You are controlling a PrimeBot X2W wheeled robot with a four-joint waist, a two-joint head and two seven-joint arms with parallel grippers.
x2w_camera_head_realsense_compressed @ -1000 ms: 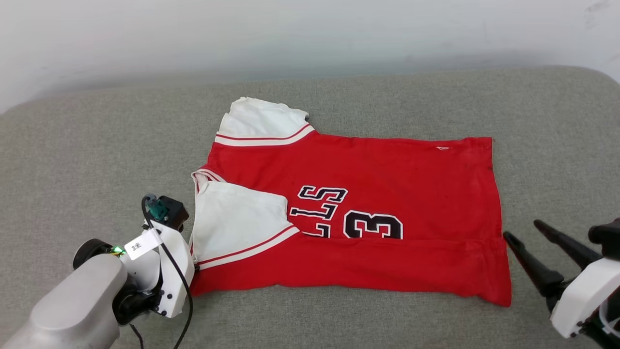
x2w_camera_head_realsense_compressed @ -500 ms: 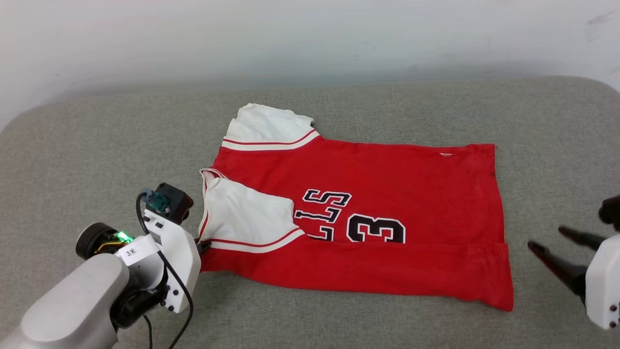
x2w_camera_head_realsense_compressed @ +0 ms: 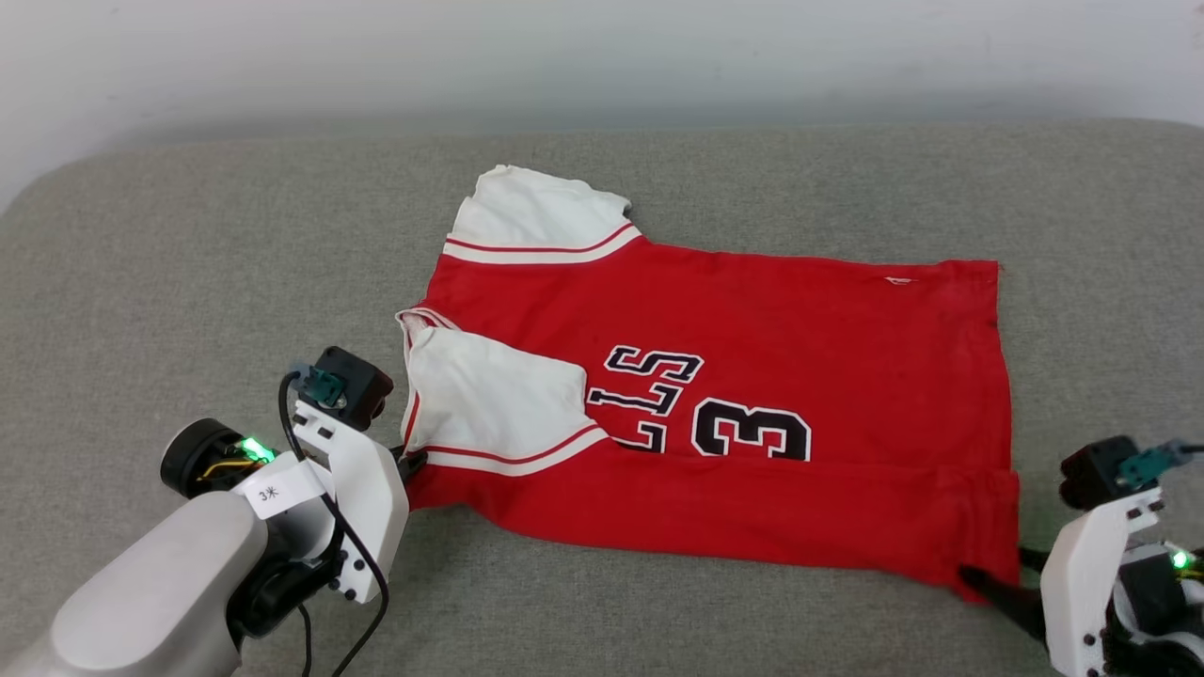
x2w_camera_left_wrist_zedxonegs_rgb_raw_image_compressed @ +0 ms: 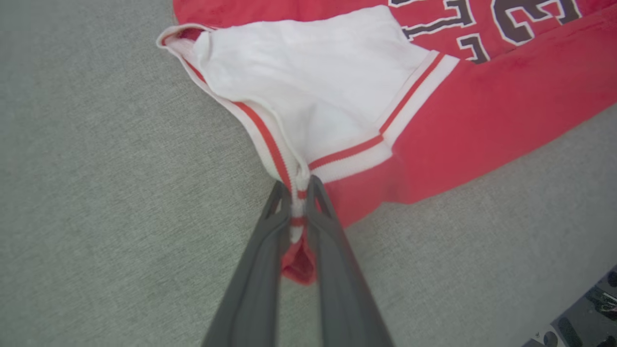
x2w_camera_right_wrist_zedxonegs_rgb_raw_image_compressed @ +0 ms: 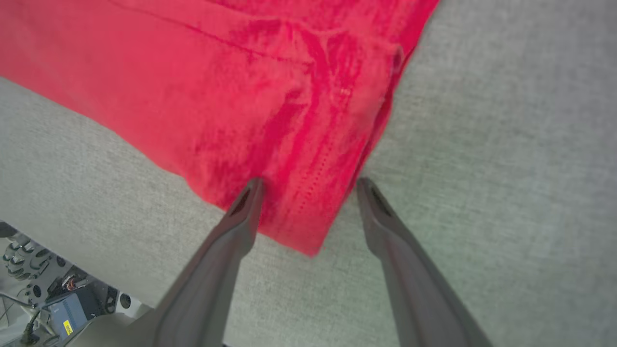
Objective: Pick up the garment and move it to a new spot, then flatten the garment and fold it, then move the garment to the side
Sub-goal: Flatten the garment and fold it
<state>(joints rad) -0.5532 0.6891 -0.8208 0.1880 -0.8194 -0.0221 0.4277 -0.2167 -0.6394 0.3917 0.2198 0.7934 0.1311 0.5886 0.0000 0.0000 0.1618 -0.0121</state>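
Lettering (x2w_camera_head_realsense_compressed: 649,390) cut off, number (x2w_camera_head_realsense_compressed: 752,431) halved (garment (x2w_camera_head_realsense_compressed: 847,338) folded)

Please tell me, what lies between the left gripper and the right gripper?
The garment. In the head view its red near edge runs from the left gripper, shut on its striped trim, to the open right gripper, whose fingers straddle its lower corner.

My left gripper (x2w_camera_left_wrist_zedxonegs_rgb_raw_image_compressed: 299,185) is pinched almost closed on an edge of the garment (x2w_camera_left_wrist_zedxonegs_rgb_raw_image_compressed: 482,120), its two dark fingers (x2w_camera_left_wrist_zedxonegs_rgb_raw_image_compressed: 255,270) close together. The pale left forearm (x2w_camera_head_realsense_compressed: 150,583) rises from the lower left of the head view. My right gripper (x2w_camera_right_wrist_zedxonegs_rgb_raw_image_compressed: 308,185) has its jaws spread wide, straddling a garment corner, with its white wrist (x2w_camera_head_realsense_compressed: 1091,574) low at the lower right.
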